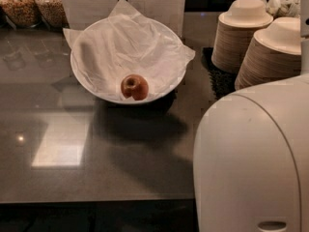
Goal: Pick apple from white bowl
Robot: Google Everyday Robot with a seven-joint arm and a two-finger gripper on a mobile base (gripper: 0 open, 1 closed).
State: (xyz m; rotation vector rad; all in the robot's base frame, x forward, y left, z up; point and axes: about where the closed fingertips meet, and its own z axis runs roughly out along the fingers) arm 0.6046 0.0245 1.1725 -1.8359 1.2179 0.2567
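Note:
A small red apple (134, 87) with yellowish patches lies near the front inside wall of the white bowl (82, 81), dimpled end facing up. The bowl is wide and lined with crinkled white paper (130, 42) whose corners stick out past the rim. It stands on the dark grey counter at the upper middle. My gripper is not in view. Only a big white rounded arm housing (251, 158) fills the lower right, to the right of and nearer than the bowl.
Two stacks of small beige disposable bowls (241, 33) (275, 52) stand at the back right on a dark mat. Two jars of cereal or nuts (34, 4) stand at the back left. The grey counter (72, 163) ends at a front edge near the bottom.

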